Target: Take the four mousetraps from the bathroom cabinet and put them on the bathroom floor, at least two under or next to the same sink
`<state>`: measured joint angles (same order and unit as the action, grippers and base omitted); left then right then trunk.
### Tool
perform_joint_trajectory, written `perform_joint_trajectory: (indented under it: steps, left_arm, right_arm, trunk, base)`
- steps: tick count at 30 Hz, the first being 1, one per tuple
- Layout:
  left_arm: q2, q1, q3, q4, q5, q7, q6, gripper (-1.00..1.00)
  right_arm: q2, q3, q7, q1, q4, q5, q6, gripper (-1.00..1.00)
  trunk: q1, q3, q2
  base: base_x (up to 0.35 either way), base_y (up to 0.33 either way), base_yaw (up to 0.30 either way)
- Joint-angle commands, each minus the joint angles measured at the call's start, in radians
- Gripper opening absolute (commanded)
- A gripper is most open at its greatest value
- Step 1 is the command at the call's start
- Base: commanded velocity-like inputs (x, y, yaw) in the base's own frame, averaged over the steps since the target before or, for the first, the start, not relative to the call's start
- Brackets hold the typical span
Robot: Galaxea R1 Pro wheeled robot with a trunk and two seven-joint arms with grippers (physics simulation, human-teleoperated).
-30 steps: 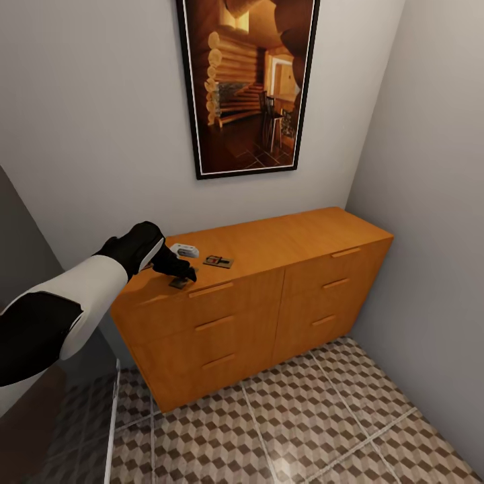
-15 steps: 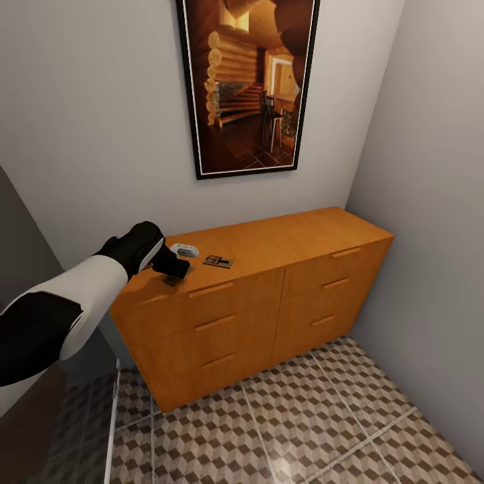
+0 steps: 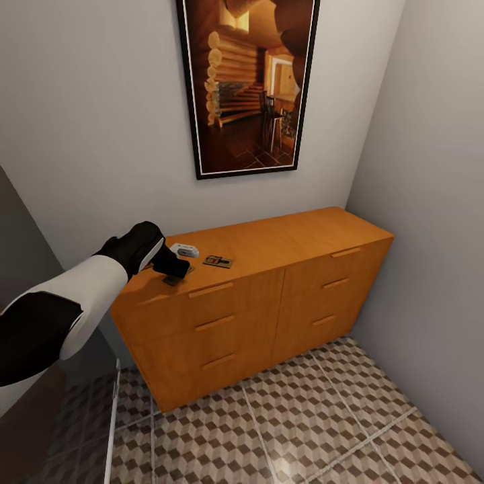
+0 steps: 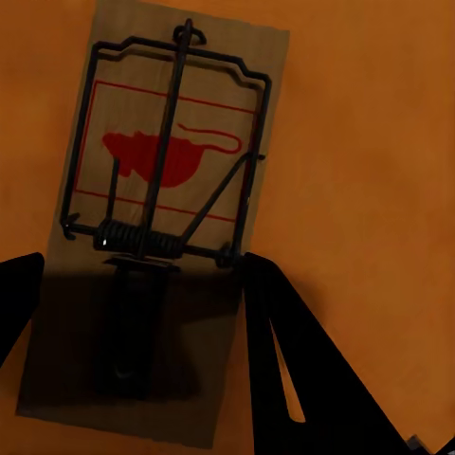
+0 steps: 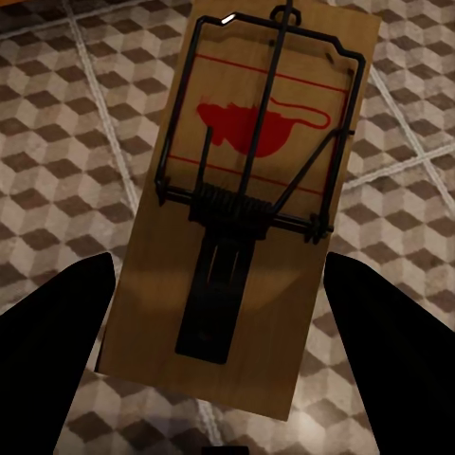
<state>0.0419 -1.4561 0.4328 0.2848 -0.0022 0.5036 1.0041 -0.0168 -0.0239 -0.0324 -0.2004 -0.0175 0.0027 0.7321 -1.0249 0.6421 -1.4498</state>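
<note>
Hiding mousetrap (image 3: 176,280) (mostly): left end effector (image 3: 180,271)

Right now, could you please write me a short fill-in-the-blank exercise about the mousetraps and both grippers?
1. The left gripper straddles a mousetrap lying on the ____.
2. The right gripper holds a mousetrap above the tiled ____.
3. Each trap bears a printed mouse coloured ____.
4. Above the cabinet hangs a framed ____.

Missing words: cabinet; floor; red; picture

A narrow corner with plain pale grey walls (image 3: 94,121). A tall dark-framed picture (image 3: 247,84) of a log cabin interior hangs on the back wall. Below, large floor tiles (image 3: 302,423) show a brown, beige and grey cube pattern with pale grout lines.
</note>
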Motion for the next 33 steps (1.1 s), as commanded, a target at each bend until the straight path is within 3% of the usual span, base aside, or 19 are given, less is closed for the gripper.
perform_joint_trajectory:
  steps: [1,21,33]
  left_arm:
    - [0.001,0.000,0.006,-0.016,-0.001,0.007,0.002,-1.00]
    - [0.001,0.000,0.001,-0.007,-0.001,0.007,0.004,-1.00]
    - [-0.005,0.000,-0.001,0.076,0.001,0.006,0.011,-1.00]
  right_arm:
    - [0.000,-0.003,-0.003,-0.001,0.001,0.000,0.003,-1.00]
    - [0.000,-0.003,-0.003,-0.001,0.001,0.000,0.003,-1.00]
    - [0.000,-0.003,-0.003,-0.001,0.001,0.000,0.003,-1.00]
  trunk:
    - [0.000,0.001,0.000]
    - [0.000,0.001,0.000]
    - [0.000,0.001,0.000]
  base:
    - [0.000,0.000,0.000]
    - [0.000,0.000,0.000]
    - [0.000,0.000,0.000]
